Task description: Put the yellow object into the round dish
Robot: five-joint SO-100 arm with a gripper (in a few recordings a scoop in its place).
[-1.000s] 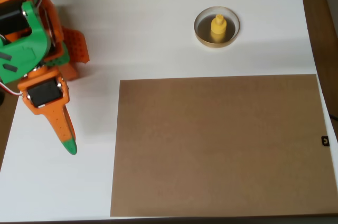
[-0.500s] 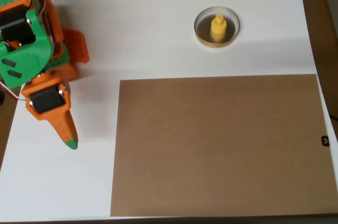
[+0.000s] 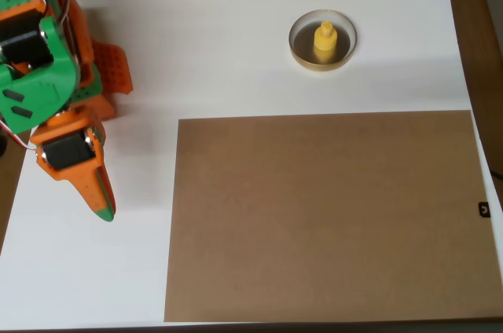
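Nearest you in the overhead view, the brown board (image 3: 326, 215) covers the lower right of the white table (image 3: 204, 27); nothing sits on it.

At the left edge, your orange-and-green arm is folded back, with the gripper (image 3: 100, 206) pointing down-picture over bare table just left of the board. You see one tapered finger with a green tip; the jaws look closed together and carry nothing.

Farther up, right of centre, the round dish (image 3: 323, 41) sits on the white surface, well apart from the gripper. The yellow object (image 3: 324, 42) stands upright inside it, knob up, on the greyish floor within the tan rim.

Judgement: the placement is done. You have only parking the arm left, if anything.
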